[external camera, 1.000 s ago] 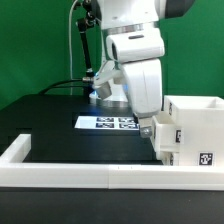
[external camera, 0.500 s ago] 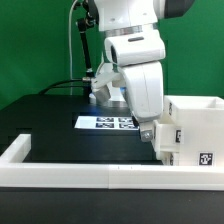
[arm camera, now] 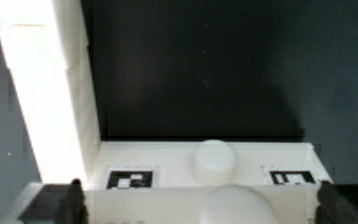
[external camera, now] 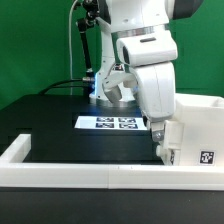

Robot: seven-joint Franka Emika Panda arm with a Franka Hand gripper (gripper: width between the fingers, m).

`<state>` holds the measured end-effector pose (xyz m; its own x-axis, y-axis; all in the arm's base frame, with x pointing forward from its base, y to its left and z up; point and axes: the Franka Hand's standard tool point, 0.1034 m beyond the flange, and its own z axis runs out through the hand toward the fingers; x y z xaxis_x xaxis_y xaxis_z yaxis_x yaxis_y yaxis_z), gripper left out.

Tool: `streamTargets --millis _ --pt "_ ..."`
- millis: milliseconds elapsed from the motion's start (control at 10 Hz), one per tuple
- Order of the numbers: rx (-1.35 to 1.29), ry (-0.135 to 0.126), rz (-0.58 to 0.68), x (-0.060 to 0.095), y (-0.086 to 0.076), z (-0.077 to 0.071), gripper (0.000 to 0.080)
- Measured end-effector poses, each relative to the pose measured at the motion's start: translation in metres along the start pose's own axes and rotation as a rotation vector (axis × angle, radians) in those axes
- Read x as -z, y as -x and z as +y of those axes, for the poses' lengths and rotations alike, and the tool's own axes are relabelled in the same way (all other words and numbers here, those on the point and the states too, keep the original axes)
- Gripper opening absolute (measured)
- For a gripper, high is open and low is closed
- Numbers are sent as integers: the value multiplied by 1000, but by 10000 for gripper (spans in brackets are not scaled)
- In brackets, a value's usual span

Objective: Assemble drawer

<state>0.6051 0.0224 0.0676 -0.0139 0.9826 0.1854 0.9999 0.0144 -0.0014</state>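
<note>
The tall white drawer case point(external camera: 197, 122) stands at the exterior view's right, with a tag point(external camera: 207, 157) on its front. My gripper point(external camera: 162, 141) is lowered at the case's left side, against the front of a partly open white drawer. In the wrist view the gripper point(arm camera: 208, 205) is open. Its dark fingers point(arm camera: 59, 203) stand wide on either side of a white part with a rounded knob point(arm camera: 247, 206). Just beyond lies a white tray face point(arm camera: 176, 152) with two tags and its own knob point(arm camera: 215, 160). I see no grip on either part.
The marker board point(external camera: 114, 123) lies flat on the black table point(external camera: 50, 120) behind the gripper. A long white rail point(external camera: 70, 173) edges the table's front and left. A long white strip point(arm camera: 43, 90) runs along one side of the wrist view. Cables hang behind the arm.
The arm has shifted toward the exterior view's right and now sits closer to the case, having pushed the drawer further in. The jaws have stayed wide apart.
</note>
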Motion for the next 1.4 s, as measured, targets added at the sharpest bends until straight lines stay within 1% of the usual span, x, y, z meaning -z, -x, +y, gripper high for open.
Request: streamTargets --millis 100,200,400,700,800,1000,1100,1200,1400 --pt "3 5 4 -1 -9 0 649" --pt "6 4 3 -2 -9 0 649" --pt "4 -3 -1 -3 5 -2 649" --pt "2 -4 0 -3 4 -2 649" --pt "13 -3 -2 -3 9 -2 649" --pt "27 10 -11 4 39 -5 649" --pt "16 15 -16 8 50 -10 649" --pt "13 11 -13 5 46 -11 649" --pt "16 10 -13 4 45 -11 649"
